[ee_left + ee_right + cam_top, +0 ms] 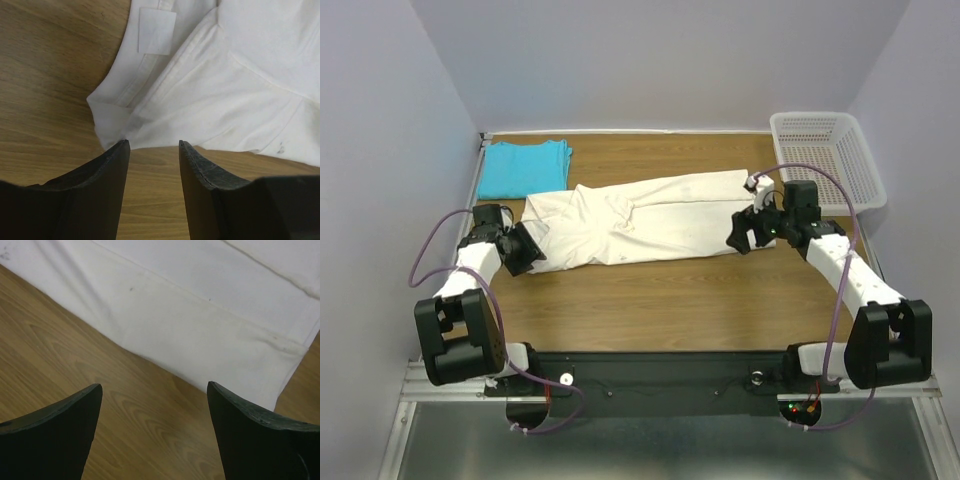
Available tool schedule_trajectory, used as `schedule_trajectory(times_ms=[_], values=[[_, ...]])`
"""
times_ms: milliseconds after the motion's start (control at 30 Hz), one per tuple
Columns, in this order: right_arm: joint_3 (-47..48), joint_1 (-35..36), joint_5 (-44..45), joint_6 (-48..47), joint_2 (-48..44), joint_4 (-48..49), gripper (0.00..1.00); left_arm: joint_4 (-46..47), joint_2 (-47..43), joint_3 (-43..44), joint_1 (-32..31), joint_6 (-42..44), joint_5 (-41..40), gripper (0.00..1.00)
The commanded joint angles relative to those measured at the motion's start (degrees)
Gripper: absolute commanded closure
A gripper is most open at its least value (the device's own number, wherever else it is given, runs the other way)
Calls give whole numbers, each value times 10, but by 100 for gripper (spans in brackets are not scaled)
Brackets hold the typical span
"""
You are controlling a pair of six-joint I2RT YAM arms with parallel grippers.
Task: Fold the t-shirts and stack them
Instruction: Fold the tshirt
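The cream t-shirt (640,218) lies folded into a long strip across the middle of the table. The turquoise t-shirt (525,167) lies folded at the back left. My left gripper (525,250) is open and empty at the strip's left near corner; in the left wrist view (152,145) the collar end with its white label (156,31) lies just ahead of the fingertips. My right gripper (745,235) is open and empty at the strip's right near corner; in the right wrist view (155,387) the shirt's hem (210,340) lies just ahead.
A white perforated basket (825,155) stands at the back right corner. Bare wooden table (660,300) lies between the shirt and the arm bases. Walls close in the back and both sides.
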Motion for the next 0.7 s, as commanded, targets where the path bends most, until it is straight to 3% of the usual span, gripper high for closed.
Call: schedule_trajectory(times_ms=[0,300,667], values=[[-10,-36,-37,-11,-42,-19,9,17,15,5,1,-3,-16,45],[-20,-85,-47,-11,-48,-33,9,-22,-21,44,2,4,-49,40],[-25,-123,-46,-18,-43,-52,9,-28,12,45,3,-3,-70,39]])
